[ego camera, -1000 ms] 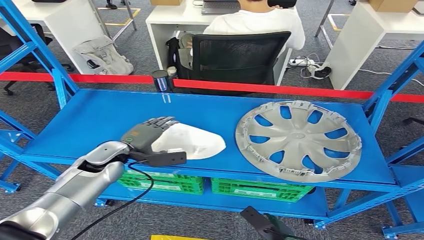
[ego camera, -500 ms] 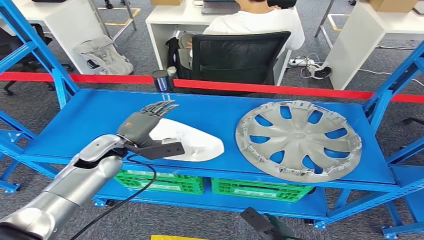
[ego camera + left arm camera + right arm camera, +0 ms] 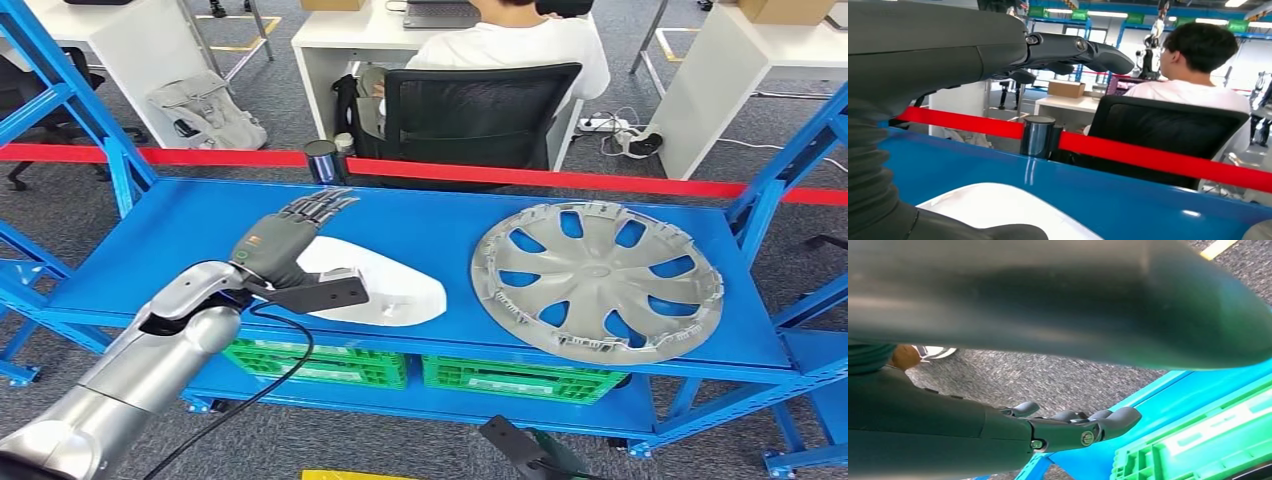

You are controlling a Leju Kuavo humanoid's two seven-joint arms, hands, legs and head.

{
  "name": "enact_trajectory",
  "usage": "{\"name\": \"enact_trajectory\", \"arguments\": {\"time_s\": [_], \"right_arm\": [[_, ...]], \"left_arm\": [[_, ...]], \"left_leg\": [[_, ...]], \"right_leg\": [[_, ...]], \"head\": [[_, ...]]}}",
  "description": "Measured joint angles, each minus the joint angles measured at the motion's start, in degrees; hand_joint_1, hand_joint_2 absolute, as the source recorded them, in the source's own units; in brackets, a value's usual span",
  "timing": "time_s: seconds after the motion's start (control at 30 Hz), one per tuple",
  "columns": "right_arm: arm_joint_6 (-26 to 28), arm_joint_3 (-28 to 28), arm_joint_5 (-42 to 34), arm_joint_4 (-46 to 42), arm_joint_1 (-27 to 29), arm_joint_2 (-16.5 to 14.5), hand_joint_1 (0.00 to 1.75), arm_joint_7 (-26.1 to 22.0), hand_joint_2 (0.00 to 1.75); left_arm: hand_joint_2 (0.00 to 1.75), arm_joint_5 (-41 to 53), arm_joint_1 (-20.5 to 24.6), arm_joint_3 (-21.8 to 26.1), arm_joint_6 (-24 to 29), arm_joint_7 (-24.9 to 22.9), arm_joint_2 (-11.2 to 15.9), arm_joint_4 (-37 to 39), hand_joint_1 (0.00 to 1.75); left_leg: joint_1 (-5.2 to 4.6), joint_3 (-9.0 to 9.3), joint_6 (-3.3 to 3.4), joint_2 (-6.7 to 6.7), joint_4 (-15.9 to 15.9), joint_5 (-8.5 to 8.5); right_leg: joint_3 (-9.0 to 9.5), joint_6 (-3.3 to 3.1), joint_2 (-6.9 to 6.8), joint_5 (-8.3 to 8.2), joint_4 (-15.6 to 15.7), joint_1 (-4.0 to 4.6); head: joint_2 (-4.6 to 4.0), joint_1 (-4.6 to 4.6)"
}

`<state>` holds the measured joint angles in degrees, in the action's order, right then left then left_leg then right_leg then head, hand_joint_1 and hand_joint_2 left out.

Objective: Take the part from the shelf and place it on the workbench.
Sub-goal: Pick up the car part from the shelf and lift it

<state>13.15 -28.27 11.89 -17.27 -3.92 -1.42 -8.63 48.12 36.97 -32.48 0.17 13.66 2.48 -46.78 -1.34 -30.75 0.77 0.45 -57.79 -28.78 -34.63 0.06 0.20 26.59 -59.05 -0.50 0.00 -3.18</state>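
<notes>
In the head view the left hand (image 3: 283,250) reaches over the blue shelf (image 3: 200,235) from the near side, its fingers stretched straight out and spread above the left end of the white part (image 3: 385,285), with the thumb lying along the part's near edge; nothing is gripped. The white part lies flat on the shelf, left of centre, well apart from the silver wheel cover (image 3: 597,278) on the right. A red barrier tape (image 3: 560,178) runs behind the shelf, and beyond it a person (image 3: 510,45) sits in a black office chair (image 3: 478,110) at a white desk. Two green crates (image 3: 520,378) sit on the lower level. In the left wrist view the left hand's fingers (image 3: 1073,50) extend level above the shelf, apart from the white part (image 3: 993,207) below them. In the right wrist view the right hand (image 3: 1068,430) hangs beside a green crate (image 3: 1198,445) over grey carpet, fingers loosely curled and seemingly holding nothing, though the blurred foreground hides part of it.
</notes>
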Motion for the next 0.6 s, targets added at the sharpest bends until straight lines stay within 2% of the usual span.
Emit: {"name": "enact_trajectory", "arguments": {"time_s": [0.03,0.17,0.6], "right_arm": [[0.0,0.0,0.0,0.0,0.0,0.0,0.00,-0.1,0.00],[0.0,0.0,0.0,0.0,0.0,0.0,0.00,-0.2,0.00],[-0.1,0.9,-0.4,0.0,0.2,0.0,0.00,-0.7,0.00]], "left_arm": [[1.75,0.3,0.0,0.0,-0.8,-0.4,0.2,-0.2,0.00],[0.00,1.8,-0.1,-0.3,-3.1,-1.8,1.5,-0.6,0.00],[0.00,3.4,-6.4,-1.3,-5.9,-3.5,5.7,-5.5,0.00]], "left_leg": [[0.00,0.00,0.00,0.00,0.0,0.00],[0.00,0.00,0.00,0.01,0.0,0.00],[0.00,-0.02,0.00,0.00,0.0,0.00]], "right_leg": [[0.00,0.00,0.00,0.00,0.0,0.00],[0.00,0.00,0.00,0.00,0.0,0.01],[0.00,0.00,0.01,0.01,0.0,0.00]], "head": [[0.01,0.00],[0.01,-0.01],[0.02,-0.01]]}}
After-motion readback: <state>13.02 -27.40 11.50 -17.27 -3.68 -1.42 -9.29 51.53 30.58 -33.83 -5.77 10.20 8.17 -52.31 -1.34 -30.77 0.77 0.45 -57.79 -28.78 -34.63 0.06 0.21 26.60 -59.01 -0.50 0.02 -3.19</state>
